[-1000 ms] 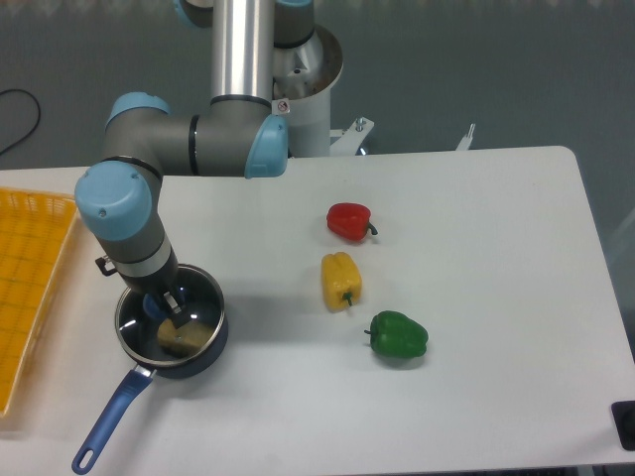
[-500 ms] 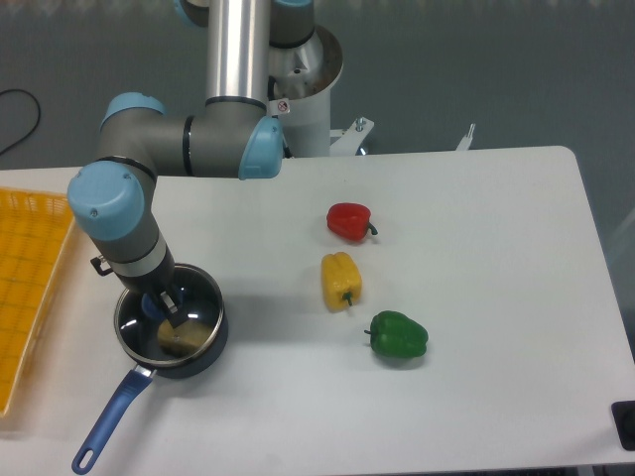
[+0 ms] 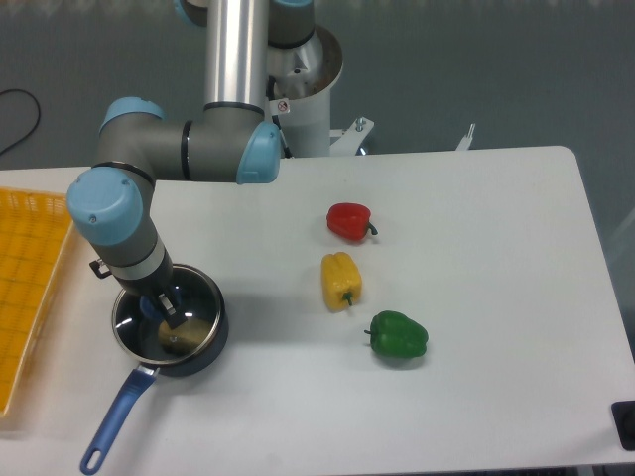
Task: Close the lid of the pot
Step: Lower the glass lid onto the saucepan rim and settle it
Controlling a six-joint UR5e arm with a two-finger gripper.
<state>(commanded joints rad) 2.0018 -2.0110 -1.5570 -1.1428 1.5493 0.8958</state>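
Note:
The pot, a dark saucepan with a long blue handle, stands at the table's front left. The pot lid, clear glass with a metal rim, lies level over the pot's mouth, and a yellowish lump shows through it. My gripper reaches straight down over the lid's centre. Its fingers are closed around the blue knob, which the wrist partly hides.
A yellow basket sits at the left edge, close to the pot. A red pepper, a yellow pepper and a green pepper lie in a line at mid-table.
The arm has shifted slightly left. The pot and lid moved a little with it, and the handle swung slightly.

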